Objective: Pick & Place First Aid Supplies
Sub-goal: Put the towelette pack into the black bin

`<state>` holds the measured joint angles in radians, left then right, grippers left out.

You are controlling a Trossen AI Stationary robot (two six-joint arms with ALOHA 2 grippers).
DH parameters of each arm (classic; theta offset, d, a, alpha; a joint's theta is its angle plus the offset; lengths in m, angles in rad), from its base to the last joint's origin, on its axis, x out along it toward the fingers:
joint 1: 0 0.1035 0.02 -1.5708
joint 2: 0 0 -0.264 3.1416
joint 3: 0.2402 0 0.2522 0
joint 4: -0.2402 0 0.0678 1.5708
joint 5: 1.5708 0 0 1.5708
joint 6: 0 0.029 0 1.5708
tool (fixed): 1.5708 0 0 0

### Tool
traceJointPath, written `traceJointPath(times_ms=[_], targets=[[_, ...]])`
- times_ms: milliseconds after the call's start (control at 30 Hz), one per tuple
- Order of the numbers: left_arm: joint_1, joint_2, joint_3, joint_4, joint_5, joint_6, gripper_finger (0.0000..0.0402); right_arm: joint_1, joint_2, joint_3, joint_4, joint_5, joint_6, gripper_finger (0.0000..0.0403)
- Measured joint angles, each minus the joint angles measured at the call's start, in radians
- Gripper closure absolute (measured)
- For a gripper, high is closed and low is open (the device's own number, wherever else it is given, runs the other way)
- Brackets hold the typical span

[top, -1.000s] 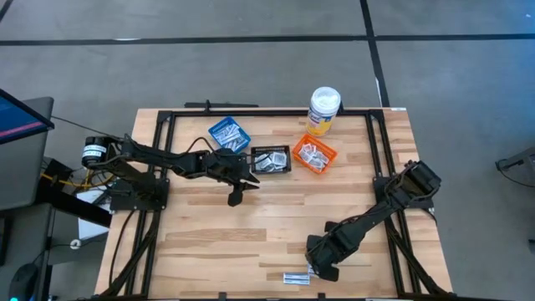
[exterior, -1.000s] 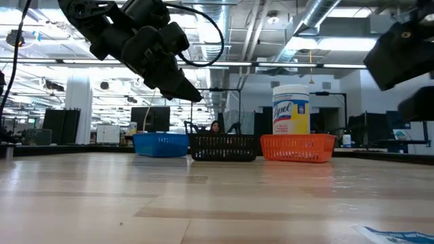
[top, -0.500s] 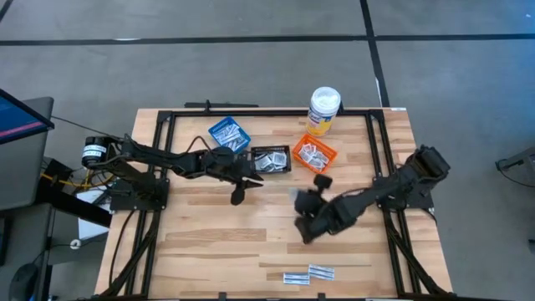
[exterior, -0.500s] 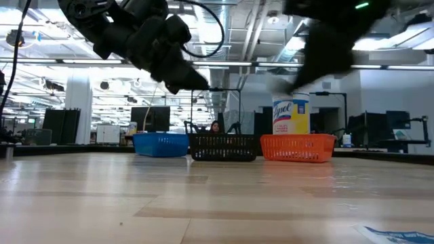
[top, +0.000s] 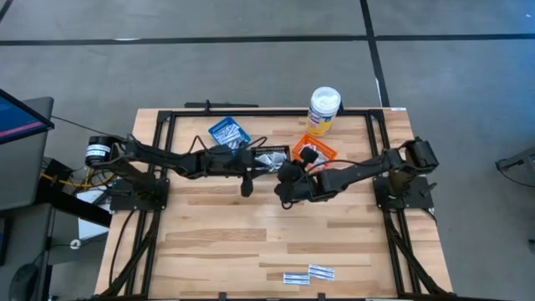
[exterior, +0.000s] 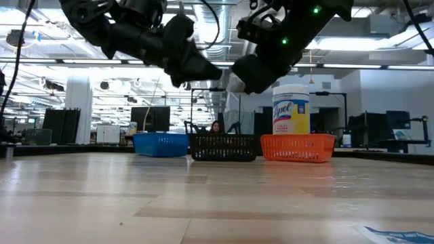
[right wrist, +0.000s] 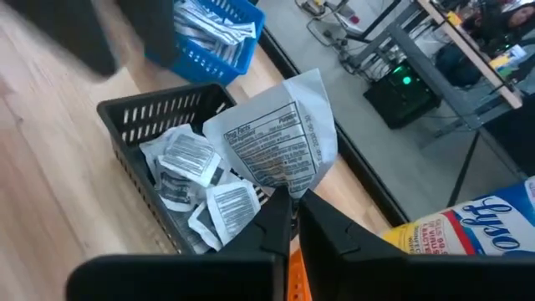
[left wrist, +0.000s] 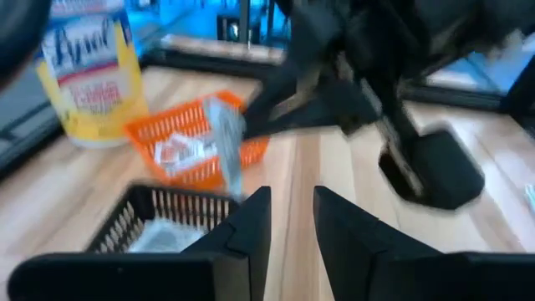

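My right gripper [right wrist: 289, 216] is shut on a white printed packet [right wrist: 276, 138] of first aid supplies, held above the black basket [right wrist: 138, 117], in which several square packets [right wrist: 196, 180] lie. In the high view the right gripper [top: 284, 174] is beside the black basket [top: 269, 159]. My left gripper [left wrist: 292, 221] is open with nothing between its fingers; it hovers over the table just near of that basket [top: 247, 184]. Two more packets [top: 308, 274] lie flat by the table's near edge. My right gripper pinches the packet's lower edge [right wrist: 284, 191] between its two fingertips. The packet stands up from the fingers, slightly bent, lifted clear above the black basket. From the left wrist view the packet [left wrist: 224, 138] shows as a strip at the end of the right arm's fingers.
A blue basket [top: 227, 132] with narrow strips and an orange basket [top: 316, 152] with small packets flank the black one. A tall white bottle with a yellow label [top: 323, 109] stands behind the orange basket. The black frame rail [top: 251, 111] runs along the far edge.
My right gripper has swung from the table's near edge up and toward the far side, turning as it went, and now holds the packet over the black basket. My left gripper has tipped its fingers upward toward level and moved a little up and toward the black basket.
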<state>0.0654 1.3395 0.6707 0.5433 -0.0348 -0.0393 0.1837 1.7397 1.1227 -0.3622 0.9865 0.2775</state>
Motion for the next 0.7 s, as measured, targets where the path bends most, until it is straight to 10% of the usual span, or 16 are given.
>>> traceJointPath(times_ms=[700], targets=[[0.054,0.161,-0.001,0.259,0.009,-0.003,0.0309,-0.002,0.001,-0.001,0.07,-0.022,0.0,0.0387]])
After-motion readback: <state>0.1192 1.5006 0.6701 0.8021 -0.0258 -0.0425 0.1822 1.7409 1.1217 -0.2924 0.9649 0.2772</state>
